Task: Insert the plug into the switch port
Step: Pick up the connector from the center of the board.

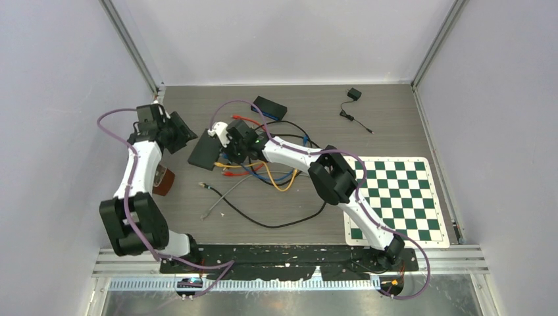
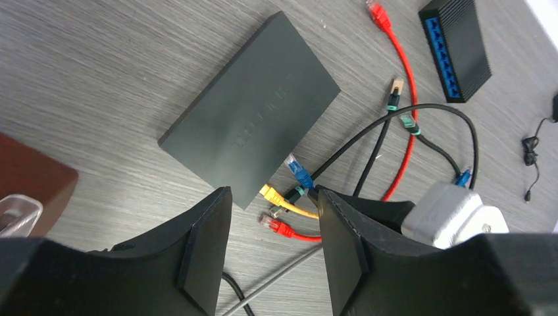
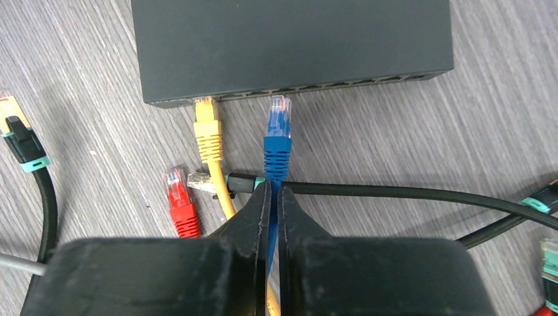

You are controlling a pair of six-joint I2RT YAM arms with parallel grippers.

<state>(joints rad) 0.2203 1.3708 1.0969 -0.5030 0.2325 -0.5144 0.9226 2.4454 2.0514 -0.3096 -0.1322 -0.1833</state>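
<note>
The black switch lies flat, its row of ports facing my right gripper; it also shows in the top view and the left wrist view. A yellow plug sits in a port near the switch's left end. My right gripper is shut on the blue cable just behind the blue plug, whose tip rests just in front of the port row, not inside. My left gripper is open and empty, hovering to the left of the switch.
A loose red plug and a bare clear plug lie left of the gripper. Black cables cross the table. A second black switch with blue ports lies at the back. A chessboard mat lies at the right.
</note>
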